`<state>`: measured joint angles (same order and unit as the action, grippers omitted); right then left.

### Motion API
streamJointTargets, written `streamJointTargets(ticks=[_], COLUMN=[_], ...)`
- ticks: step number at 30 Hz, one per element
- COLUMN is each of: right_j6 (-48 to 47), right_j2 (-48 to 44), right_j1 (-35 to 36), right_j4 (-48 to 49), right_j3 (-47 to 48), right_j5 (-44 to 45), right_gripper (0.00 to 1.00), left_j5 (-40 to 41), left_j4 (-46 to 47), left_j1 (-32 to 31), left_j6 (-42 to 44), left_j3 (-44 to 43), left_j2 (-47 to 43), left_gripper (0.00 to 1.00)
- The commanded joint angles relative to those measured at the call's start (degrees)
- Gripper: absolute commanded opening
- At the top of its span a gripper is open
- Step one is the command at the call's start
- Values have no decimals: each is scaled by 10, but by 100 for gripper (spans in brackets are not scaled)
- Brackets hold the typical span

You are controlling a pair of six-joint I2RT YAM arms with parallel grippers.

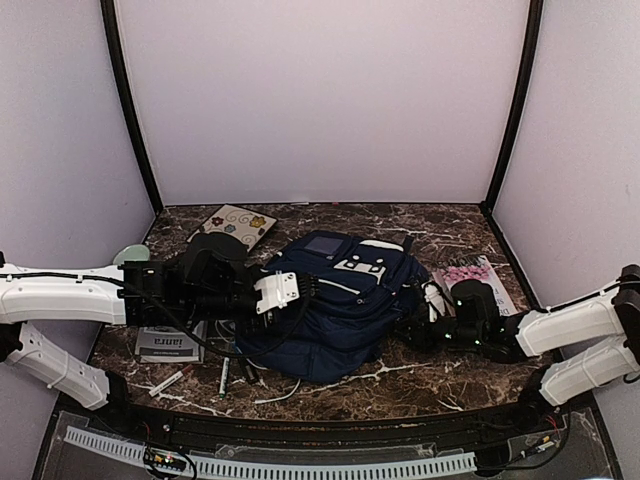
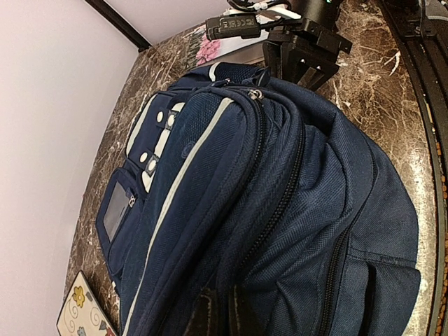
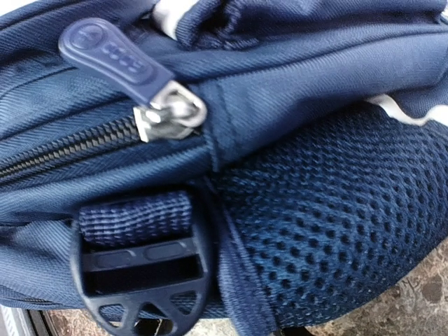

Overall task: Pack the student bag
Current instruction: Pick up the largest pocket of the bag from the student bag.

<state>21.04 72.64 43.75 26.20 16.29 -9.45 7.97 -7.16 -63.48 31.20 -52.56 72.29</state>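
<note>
On the marbled surface (image 1: 440,225) the student bag (image 1: 340,310) lies flat at centre, between the two arms. Nothing packed yet, by my reading: a patterned book (image 1: 235,225), a pink book (image 1: 470,275), a grey booklet (image 1: 170,343) and pens (image 1: 225,375) lie outside the bag.

Step in hand, as I judge it: opening the bag. The zip looks closed, with the zipper pull (image 3: 112,56) at the end of its track, above a black buckle (image 3: 140,269).

Left pincer (image 2: 224,318): clenched, seemingly pinching a fold of fabric at the bag's left edge.

Right pincer (image 2: 302,73): jaws apart, grasping nothing, close to the bag's right side. Contact not clear.

Next move likely calls for the right pincer to nip the pull and draw it along the track while the left braces the fabric.
</note>
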Motion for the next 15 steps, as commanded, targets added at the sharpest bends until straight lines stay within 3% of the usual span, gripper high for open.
streamJointTargets(ticks=[1, 11, 15], right_j6=[-9, 43, 48], right_j2=[-2, 48, 50], right_j1=[7, 7, 7], right_j4=[58, 138, 141], right_j3=[-2, -20, -20], right_j5=[-32, -1, -4], right_gripper=[33, 29, 8], left_j5=[13, 6, 4], left_j4=[86, 89, 87], left_j1=[4, 4, 4], left_j6=[-12, -12, -12], left_j3=[-43, -43, -40], left_j2=[-44, -42, -44], left_gripper=[0, 0, 0])
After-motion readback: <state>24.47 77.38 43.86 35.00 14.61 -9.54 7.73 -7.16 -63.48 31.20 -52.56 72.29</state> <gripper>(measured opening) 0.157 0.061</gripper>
